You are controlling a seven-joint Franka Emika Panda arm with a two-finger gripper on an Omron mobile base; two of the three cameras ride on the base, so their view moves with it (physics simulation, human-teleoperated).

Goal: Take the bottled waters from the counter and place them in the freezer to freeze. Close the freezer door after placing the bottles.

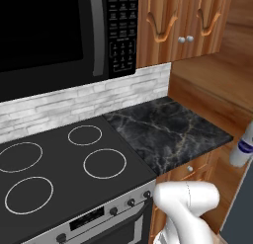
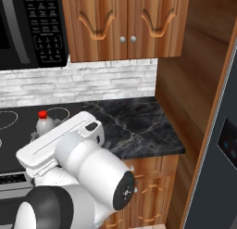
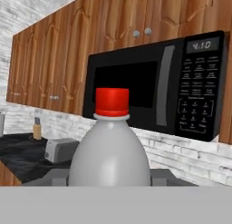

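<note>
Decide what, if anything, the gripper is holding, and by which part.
The red-capped bottle stands upright between the gripper fingers, apparently held around its middle; the contact itself is hidden.

Glossy white arm (image 2: pixel 88 165), dark joints

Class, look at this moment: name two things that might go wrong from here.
The red-capped bottle stands tall above the gripper, which seems to hold it around the middle; it may tip or slip in a fast swing. On the way to the freezer, it could strike the wooden side panel.
</note>
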